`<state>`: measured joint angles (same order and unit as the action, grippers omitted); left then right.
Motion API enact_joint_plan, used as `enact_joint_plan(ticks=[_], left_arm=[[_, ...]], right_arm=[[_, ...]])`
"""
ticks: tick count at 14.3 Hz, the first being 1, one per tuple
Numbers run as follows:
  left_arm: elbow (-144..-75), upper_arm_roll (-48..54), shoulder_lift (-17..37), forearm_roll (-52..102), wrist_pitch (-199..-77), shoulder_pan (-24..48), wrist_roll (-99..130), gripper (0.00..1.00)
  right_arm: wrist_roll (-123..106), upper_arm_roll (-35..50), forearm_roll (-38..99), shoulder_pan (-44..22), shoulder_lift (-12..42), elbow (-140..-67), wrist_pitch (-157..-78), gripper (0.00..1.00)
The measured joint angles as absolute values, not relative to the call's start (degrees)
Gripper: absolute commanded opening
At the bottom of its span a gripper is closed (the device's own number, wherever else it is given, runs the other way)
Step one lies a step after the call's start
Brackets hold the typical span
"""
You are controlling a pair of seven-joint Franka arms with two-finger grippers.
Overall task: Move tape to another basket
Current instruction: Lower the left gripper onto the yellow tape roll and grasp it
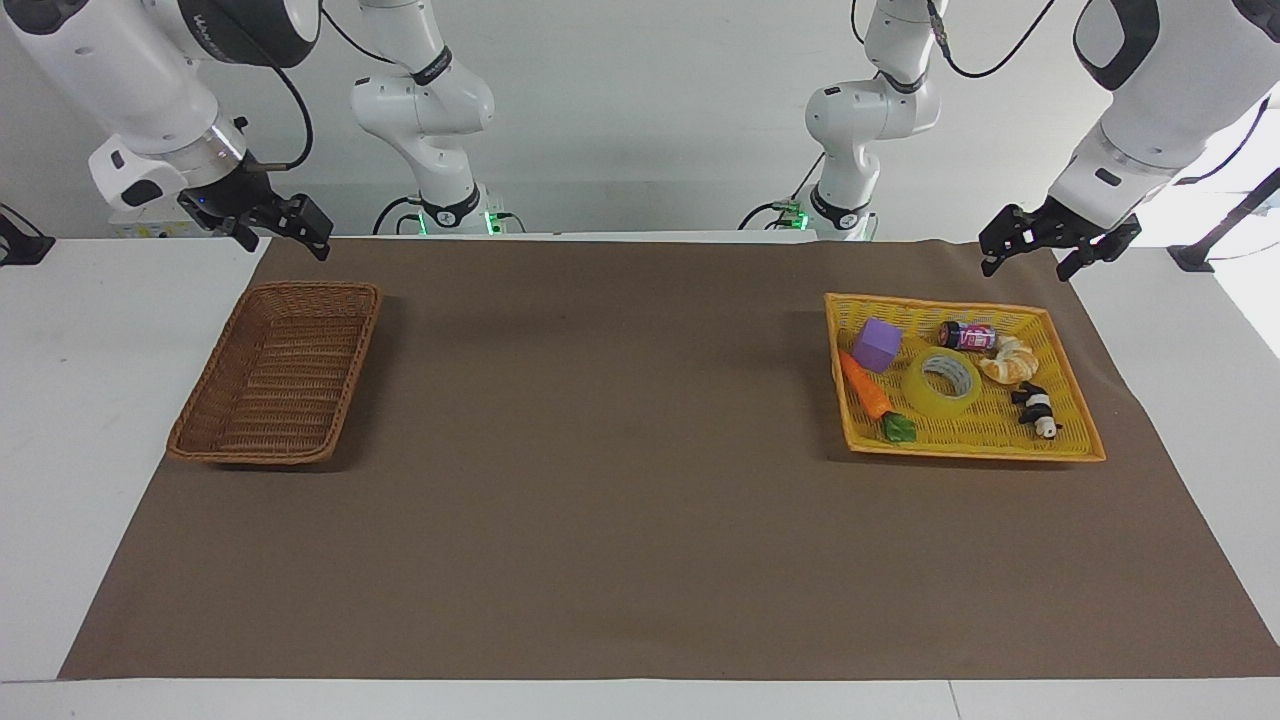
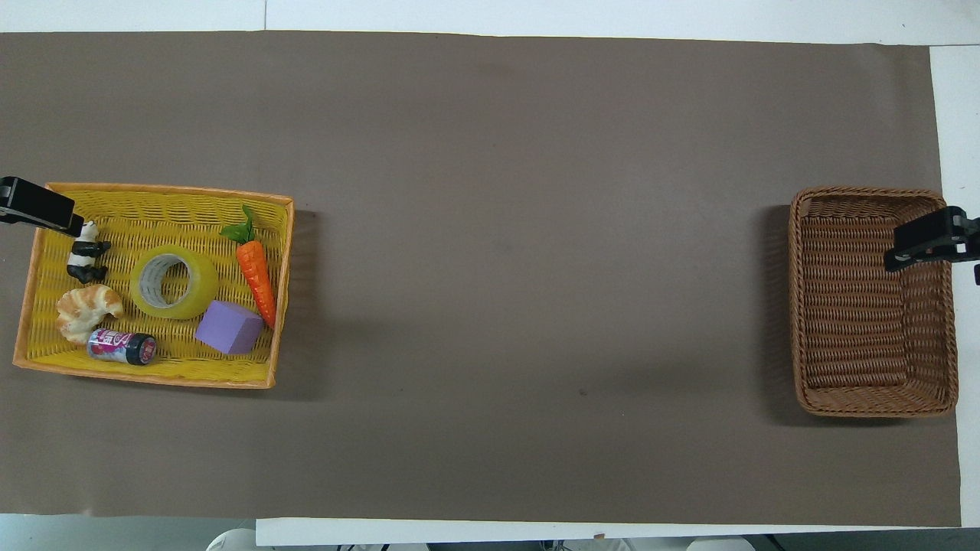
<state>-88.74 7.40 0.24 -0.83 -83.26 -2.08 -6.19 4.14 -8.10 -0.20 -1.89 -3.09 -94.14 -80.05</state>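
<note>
The tape [image 1: 943, 381] is a yellow roll with a pale core. It lies flat in the middle of the yellow woven tray [image 1: 980, 428] at the left arm's end of the table, and shows in the overhead view [image 2: 174, 282] too. The brown wicker basket [image 1: 280, 375] stands empty at the right arm's end [image 2: 857, 306]. My left gripper [image 1: 1030, 268] is open and empty, raised by the tray's outer edge [image 2: 46, 214], apart from the tape. My right gripper [image 1: 283, 245] is open and empty, raised over the basket's outer edge [image 2: 919, 249].
In the yellow tray [image 2: 153, 207] around the tape lie a purple cube [image 2: 228, 327], a toy carrot [image 2: 256, 272], a croissant [image 2: 88, 310], a panda figure [image 2: 86, 252] and a small can [image 2: 122, 346]. A brown mat [image 1: 620, 450] covers the table between tray and basket.
</note>
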Motion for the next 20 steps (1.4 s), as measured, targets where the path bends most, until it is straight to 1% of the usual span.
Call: enact_joint_plan(ticks=[3, 5, 6, 7, 10, 12, 13, 14, 15, 16, 20], left_arm=[[-88.8, 7.4, 0.2, -0.8, -83.3, -2.0, -6.2, 1.00], [-90.4, 7.2, -0.1, -1.2, -84.8, -3.2, -6.1, 1.00], [-93.4, 7.0, -1.0, -1.4, -89.2, -4.8, -6.1, 1.00], [-98.5, 6.8, -2.6, -1.4, -95.2, -6.7, -6.3, 1.00], [-116.7, 6.5, -6.8, -1.4, -111.4, -8.9, -6.8, 1.00], [-123.7, 6.7, -7.0, -1.4, -117.8, -8.8, -6.7, 0.99], [-125.9, 6.8, -6.6, -1.4, -120.8, -8.8, -6.7, 0.97], [-127.3, 6.8, -5.9, -1.4, -123.1, -8.8, -6.7, 0.95], [-128.2, 6.8, -5.2, -1.4, -124.4, -8.8, -6.7, 0.90], [-128.6, 6.8, -4.7, -1.4, -124.8, -8.8, -6.7, 0.88], [-128.9, 7.2, -4.4, -1.4, -125.1, -8.3, -6.5, 0.88]], right_arm=[[4.1, -8.1, -0.2, -1.9, -3.1, -94.1, -80.1, 0.99], [4.1, -8.1, -0.2, -1.9, -3.1, -94.1, -80.1, 0.99], [4.1, -8.1, -0.2, -1.9, -3.1, -94.1, -80.1, 0.99], [4.1, -8.1, -0.2, -1.9, -3.1, -94.1, -80.1, 0.99], [4.1, -8.1, -0.2, -1.9, -3.1, -94.1, -80.1, 0.99], [4.1, -8.1, -0.2, -1.9, -3.1, -94.1, -80.1, 0.99], [4.1, -8.1, -0.2, -1.9, -3.1, -94.1, -80.1, 0.99], [4.1, -8.1, -0.2, -1.9, -3.1, -94.1, -80.1, 0.99], [4.1, -8.1, -0.2, -1.9, -3.1, -94.1, -80.1, 0.99], [4.1, -8.1, -0.2, -1.9, -3.1, -94.1, -80.1, 0.99], [4.1, -8.1, -0.2, -1.9, -3.1, -94.1, -80.1, 0.99]])
